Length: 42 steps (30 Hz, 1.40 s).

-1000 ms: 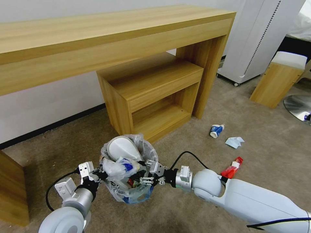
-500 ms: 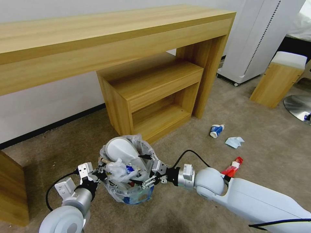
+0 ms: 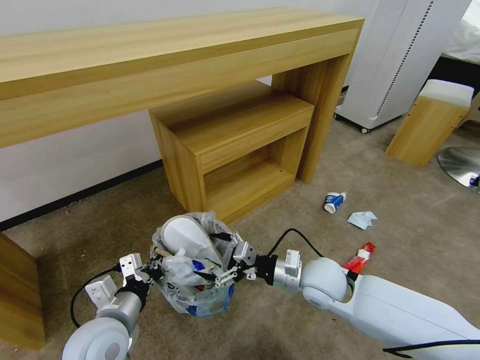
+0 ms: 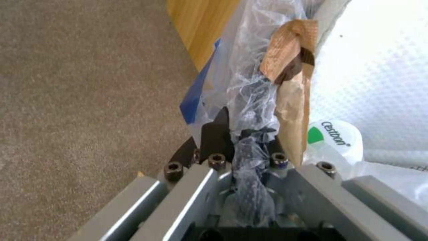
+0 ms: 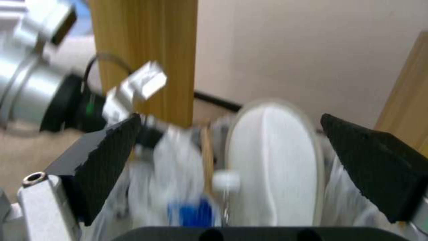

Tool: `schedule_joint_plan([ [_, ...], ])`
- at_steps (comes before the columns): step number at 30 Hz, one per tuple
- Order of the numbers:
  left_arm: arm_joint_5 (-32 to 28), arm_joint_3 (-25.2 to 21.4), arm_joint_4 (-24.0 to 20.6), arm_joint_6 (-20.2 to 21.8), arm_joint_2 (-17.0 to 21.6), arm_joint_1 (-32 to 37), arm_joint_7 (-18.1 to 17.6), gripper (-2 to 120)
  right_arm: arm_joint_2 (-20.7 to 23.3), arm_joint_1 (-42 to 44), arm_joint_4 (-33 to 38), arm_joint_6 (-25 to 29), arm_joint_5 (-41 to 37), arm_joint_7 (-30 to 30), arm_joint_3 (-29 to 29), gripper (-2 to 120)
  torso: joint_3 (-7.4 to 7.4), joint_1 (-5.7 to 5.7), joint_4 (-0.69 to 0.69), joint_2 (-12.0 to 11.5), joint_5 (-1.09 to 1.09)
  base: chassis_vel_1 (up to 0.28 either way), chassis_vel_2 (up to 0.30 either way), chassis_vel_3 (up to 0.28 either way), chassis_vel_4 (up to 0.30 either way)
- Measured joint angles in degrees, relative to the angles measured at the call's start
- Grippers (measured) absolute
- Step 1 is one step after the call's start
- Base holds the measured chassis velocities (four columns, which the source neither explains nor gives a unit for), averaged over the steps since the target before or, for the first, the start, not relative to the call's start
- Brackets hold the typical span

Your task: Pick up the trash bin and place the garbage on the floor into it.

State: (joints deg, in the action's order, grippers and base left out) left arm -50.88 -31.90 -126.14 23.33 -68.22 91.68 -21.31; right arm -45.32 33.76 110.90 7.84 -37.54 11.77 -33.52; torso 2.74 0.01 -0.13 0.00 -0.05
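1. The left gripper [image 3: 152, 272] was clamped on the rim of the trash bin [image 3: 197, 300], with crinkled liner bunched between its jaws [image 4: 249, 147]; the bin hung directly ahead of it, between the two grippers and tilted toward the wooden shelf unit [image 3: 235, 150].
2. The right gripper [image 3: 220, 257] stood wide apart at the bin's opposite rim, its dark pads [image 5: 111, 157] spread to either side of the white slipper [image 5: 272, 167] and holding nothing.
3. The slipper [image 3: 187, 237] stuck up out of the bin just beyond the right gripper, with a clear bottle [image 3: 182, 262] and a crumpled strip of brown paper packed beside it.
4. On the floor [image 3: 425, 240], well behind the right gripper and along its arm, lay a blue-white cup [image 3: 334, 202], a tissue [image 3: 362, 219] and a red wrapper [image 3: 358, 260].
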Motion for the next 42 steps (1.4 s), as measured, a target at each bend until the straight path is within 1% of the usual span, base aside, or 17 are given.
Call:
schedule_joint_plan([
  [9, 0.34, -0.11, -0.03, -0.20, -0.21, 0.26, 0.15, 2, -2.40, 0.76, 1.47, 1.79, -3.91, -3.37, 3.12, 100, 0.00, 0.00, 0.00, 0.00, 0.00, 0.000, 0.000, 0.000, 0.000],
  [11, 0.45, -0.11, -0.03, -0.23, -0.32, 0.32, 0.20, 2, -2.81, 1.26, 1.99, 1.95, -4.79, -5.07, 4.88, 100, 0.00, 0.00, 0.00, 0.00, 0.00, 0.000, 0.000, 0.000, 0.000],
  [12, 0.45, -0.11, -0.03, -0.23, -0.32, 0.32, 0.20, 2, -2.81, 1.26, 1.99, 1.95, -4.79, -5.07, 4.88, 100, 0.00, 0.00, 0.00, 0.00, 0.00, 0.000, 0.000, 0.000, 0.000],
  [17, 0.51, -0.26, -0.18, -0.27, -0.27, 0.36, 0.23, 2, -2.52, 2.86, 2.57, 0.40, -5.63, -9.19, 9.39, 100, 0.00, 0.00, 0.00, 0.00, 0.00, 0.000, 0.000, 0.000, 0.000],
  [18, 0.51, -0.26, -0.18, -0.27, -0.27, 0.36, 0.23, 2, -2.52, 2.86, 2.57, 0.40, -5.63, -9.19, 9.39, 100, 0.00, 0.00, 0.00, 0.00, 0.00, 0.000, 0.000, 0.000, 0.000],
  [22, 0.40, -0.48, -0.24, -0.40, -0.06, 0.28, 0.24, 2, -1.00, 5.81, 2.06, -0.69, -5.90, -12.70, 14.80, 100, 0.00, 0.00, 0.00, 0.00, 0.01, 0.000, 0.000, 0.000, 0.000],
  [23, 0.40, -0.48, -0.24, -0.40, -0.06, 0.28, 0.24, 2, -1.00, 5.81, 2.06, -0.69, -5.90, -12.70, 14.80, 100, 0.00, 0.00, 0.00, 0.00, 0.01, 0.000, 0.000, 0.000, 0.000],
  [26, 0.35, -0.49, -0.24, -0.46, -0.06, 0.19, 0.28, 2, 0.18, 9.21, 1.75, -1.05, -5.90, -14.21, 19.00, 100, 0.00, 0.00, 0.00, 0.00, 0.01, 0.000, 0.000, 0.000, 0.000],
  [27, 0.35, -0.49, -0.24, -0.46, -0.06, 0.19, 0.28, 2, 0.18, 9.21, 1.75, -1.05, -5.90, -14.21, 19.00, 100, 0.00, 0.00, 0.00, 0.00, 0.01, 0.000, 0.000, 0.000, 0.000],
  [30, 0.26, -0.49, -0.24, -0.50, -0.02, 0.11, 0.32, 2, 1.58, 12.64, 1.77, -2.44, -5.93, -15.41, 23.47, 100, 0.00, 0.00, 0.00, 0.00, 0.03, 0.000, 0.000, 0.000, 0.000],
  [31, 0.26, -0.49, -0.24, -0.50, -0.02, 0.11, 0.32, 2, 1.58, 12.64, 1.77, -2.44, -5.93, -15.41, 23.47, 100, 0.00, 0.00, 0.00, 0.00, 0.03, 0.000, 0.000, 0.000, 0.000],
  [34, 0.14, -0.71, -0.33, -0.55, 0.20, 0.10, 0.33, 2, 4.24, 15.23, 1.39, -4.65, -5.87, -17.25, 27.33, 100, 0.00, 0.00, 0.00, 0.00, 0.02, 0.000, 0.000, 0.000, 0.000],
  [35, 0.14, -0.71, -0.33, -0.55, 0.20, 0.10, 0.33, 2, 4.24, 15.23, 1.39, -4.65, -5.87, -17.25, 27.33, 100, 0.00, 0.00, 0.00, 0.00, 0.02, 0.000, 0.000, 0.000, 0.000],
  [37, 0.11, -0.89, -0.41, -0.65, 0.33, 0.11, 0.36, 2, 6.31, 17.21, 0.70, -5.76, -5.73, -18.14, 29.96, 100, 0.00, 0.00, 0.00, 0.00, 0.02, 0.000, 0.000, 0.000, 0.000],
  [38, 0.11, -0.89, -0.41, -0.65, 0.33, 0.11, 0.36, 2, 6.31, 17.21, 0.70, -5.76, -5.73, -18.14, 29.96, 100, 0.00, 0.00, 0.00, 0.00, 0.02, 0.000, 0.000, 0.000, 0.000],
  [40, 0.02, -1.05, -0.52, -0.73, 0.57, 0.11, 0.40, 2, 8.69, 19.74, 0.07, -7.47, -5.29, -18.81, 32.89, 100, 0.00, 0.00, -0.01, 0.00, 0.02, 0.000, 0.000, 0.000, 0.000],
  [42, -0.05, -1.10, -0.56, -0.81, 0.64, 0.11, 0.42, 2, 9.53, 20.80, -0.03, -8.34, -5.21, -19.25, 34.02, 100, 0.00, 0.00, 0.00, 0.00, 0.01, 0.000, 0.000, 0.000, 0.000],
])
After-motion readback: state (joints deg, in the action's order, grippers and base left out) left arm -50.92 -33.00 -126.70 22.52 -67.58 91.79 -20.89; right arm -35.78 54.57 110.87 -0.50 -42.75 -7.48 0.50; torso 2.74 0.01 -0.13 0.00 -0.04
